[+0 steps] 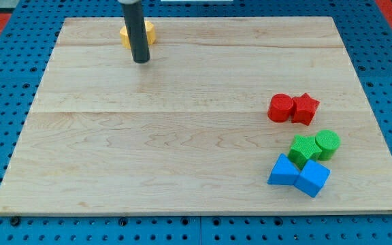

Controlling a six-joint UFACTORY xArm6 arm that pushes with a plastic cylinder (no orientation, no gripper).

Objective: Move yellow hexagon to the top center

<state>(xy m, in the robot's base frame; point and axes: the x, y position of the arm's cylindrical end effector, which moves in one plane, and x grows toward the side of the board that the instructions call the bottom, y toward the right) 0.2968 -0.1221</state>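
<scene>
The yellow hexagon (148, 32) lies near the view's top edge of the wooden board (182, 136), left of centre, and is partly hidden behind the dark rod. My tip (141, 61) rests on the board just below the hexagon, toward the view's bottom. I cannot tell if the rod touches the block.
A red cylinder (280, 107) and a red star (305, 107) sit side by side at the view's right. Below them are a green star-like block (304, 148), a green cylinder (327, 143), and two blue blocks (283, 171) (313, 178). Blue pegboard surrounds the board.
</scene>
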